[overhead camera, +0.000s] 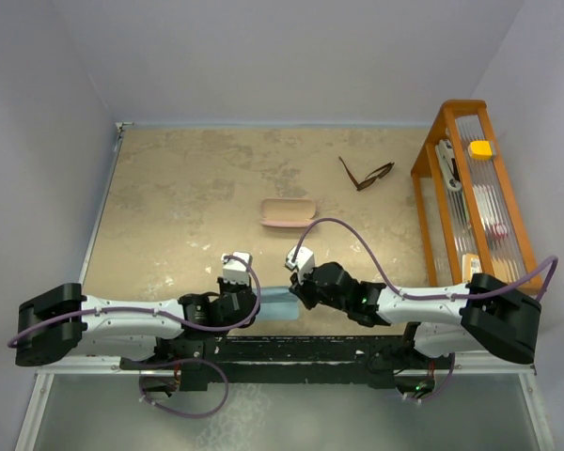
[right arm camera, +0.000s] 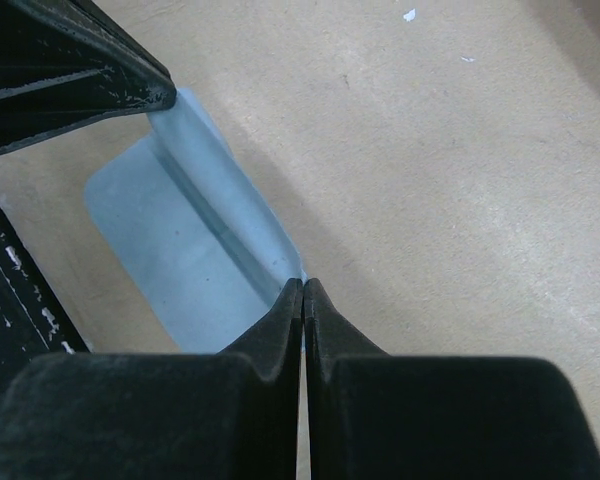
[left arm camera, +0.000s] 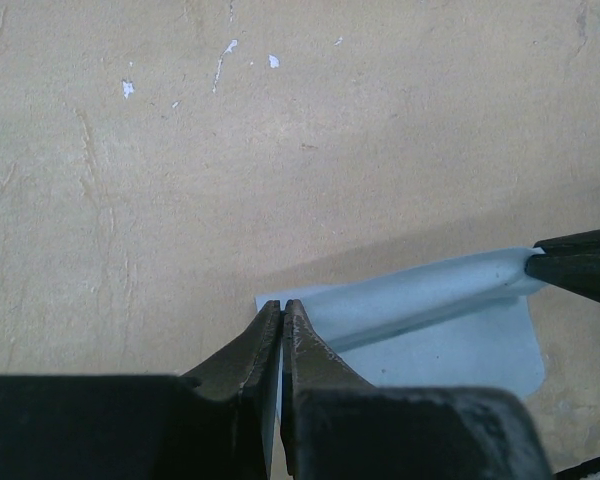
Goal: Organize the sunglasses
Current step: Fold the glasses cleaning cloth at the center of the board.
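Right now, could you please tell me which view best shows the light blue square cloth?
Right wrist view: the light blue cloth is large, its raised fold clear. The left wrist view shows less of it; the top view, only a small patch.

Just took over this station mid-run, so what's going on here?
The left tool and the right tool are each shut on one end of the light blue cloth near the arm bases, with a raised fold running between them. The sunglasses lie untouched, temples open, at the far right of the table, beside the wooden rack. The pink case sits open mid-table.
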